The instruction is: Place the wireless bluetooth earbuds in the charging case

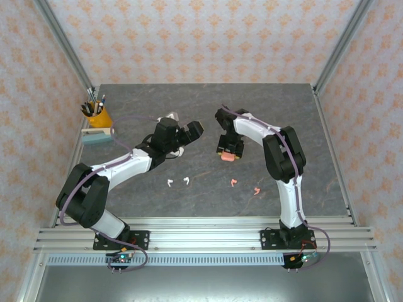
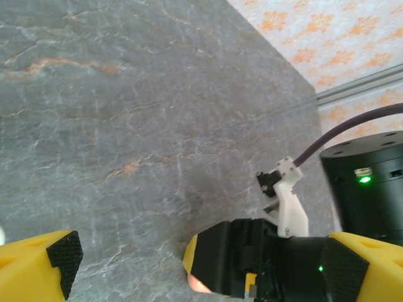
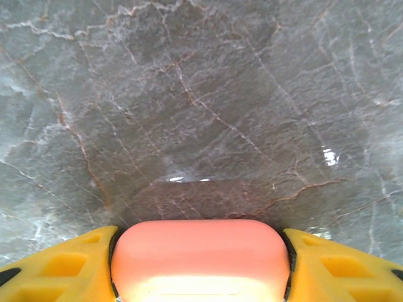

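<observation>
Earbuds lie loose on the grey stone-patterned desk (image 1: 208, 107), toward its near edge: 2 white earbuds (image 1: 170, 183) close together on the left arm's side and 2 salmon-pink earbuds (image 1: 233, 183) a little apart on the right arm's side. Neither hand touches any of them. The right hand (image 1: 228, 154) hangs over the middle of the desk with the pink charging case (image 3: 200, 258) between its yellow fingers (image 3: 56, 264). Each finger runs close along a side of the case, and they press it between them. The left hand (image 1: 192, 130) — jaws spread wide, nothing between them — hovers just left of it. A yellow pen cup (image 1: 97, 117) stands at the far left edge.
</observation>
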